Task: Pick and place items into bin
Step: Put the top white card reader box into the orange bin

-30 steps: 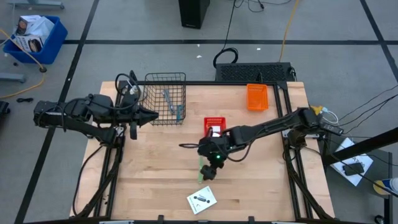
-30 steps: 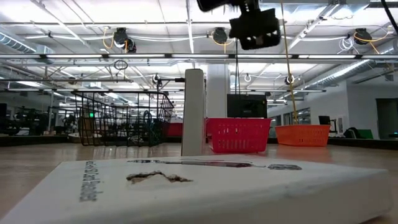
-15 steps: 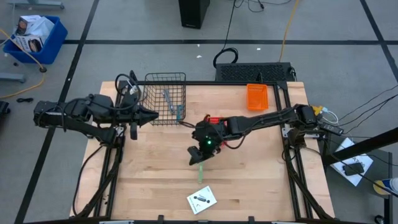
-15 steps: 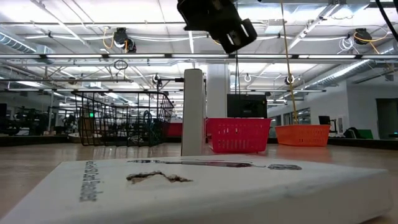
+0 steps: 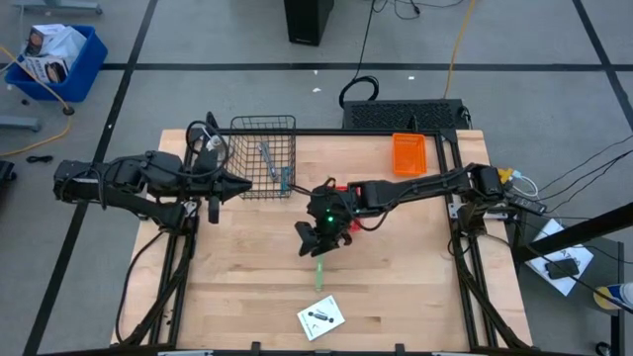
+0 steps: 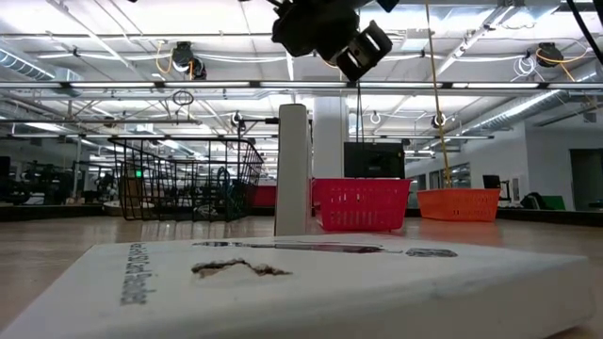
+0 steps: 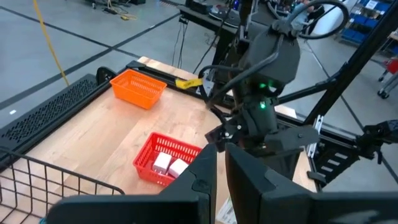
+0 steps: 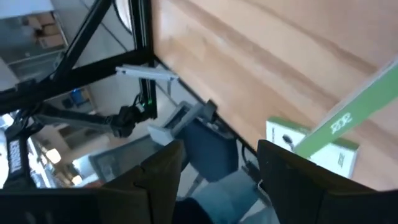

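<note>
My right gripper (image 5: 316,237) (image 8: 219,163) hangs open above the table's middle and holds nothing. Just on its near side a thin packet with a green edge (image 5: 320,272) (image 8: 346,121) stands on its long edge; in the low view it shows as an upright white slab (image 6: 293,169). A second white printed packet (image 5: 320,317) (image 6: 283,282) lies flat by the near edge. The teal stick (image 5: 285,177) and the grey tool (image 5: 266,158) lie in the wire basket (image 5: 263,124). Two white blocks (image 7: 169,165) sit in the red basket (image 7: 145,167). My left gripper (image 5: 243,181) (image 7: 221,180) waits shut beside the wire basket.
An orange basket (image 5: 408,154) stands at the far right of the table, and the red basket (image 5: 339,192) sits just far of my right gripper. Bare wood lies to the left and right of the packets. Frame posts border both table sides.
My right gripper has swung toward the table's left and a little toward the far edge, away from the standing packet, turning about as it went. The packet stands where it stood.
</note>
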Controlling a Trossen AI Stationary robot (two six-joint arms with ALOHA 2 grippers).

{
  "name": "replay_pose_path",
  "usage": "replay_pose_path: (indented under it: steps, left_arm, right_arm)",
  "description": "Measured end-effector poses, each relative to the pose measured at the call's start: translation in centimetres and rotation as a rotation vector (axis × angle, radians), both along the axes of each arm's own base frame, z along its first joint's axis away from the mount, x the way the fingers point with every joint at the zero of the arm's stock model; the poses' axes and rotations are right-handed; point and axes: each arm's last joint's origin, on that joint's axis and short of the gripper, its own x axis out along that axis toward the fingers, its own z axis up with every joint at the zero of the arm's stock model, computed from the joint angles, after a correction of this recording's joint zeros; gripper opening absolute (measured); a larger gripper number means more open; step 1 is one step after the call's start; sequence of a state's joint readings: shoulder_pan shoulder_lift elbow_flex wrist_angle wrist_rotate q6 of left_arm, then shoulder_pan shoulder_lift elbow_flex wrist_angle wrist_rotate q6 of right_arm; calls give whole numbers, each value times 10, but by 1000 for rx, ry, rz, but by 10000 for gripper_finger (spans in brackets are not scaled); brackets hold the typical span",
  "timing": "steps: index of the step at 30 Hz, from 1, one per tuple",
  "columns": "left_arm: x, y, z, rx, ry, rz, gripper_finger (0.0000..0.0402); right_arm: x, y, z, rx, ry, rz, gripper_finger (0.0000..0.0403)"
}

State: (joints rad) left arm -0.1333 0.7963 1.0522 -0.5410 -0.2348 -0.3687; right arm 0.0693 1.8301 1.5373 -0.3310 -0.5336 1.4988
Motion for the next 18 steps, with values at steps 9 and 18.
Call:
replay_pose_path:
  steps: [9,18]
  left_arm:
    - [0,0,-1,-2,7,5,37]
    - [0,1,-1,4,6,29,37]
  right_arm:
    - [-3,-3,-14,48,133,27,201]
    - [6,4,-51,148,263,118,226]
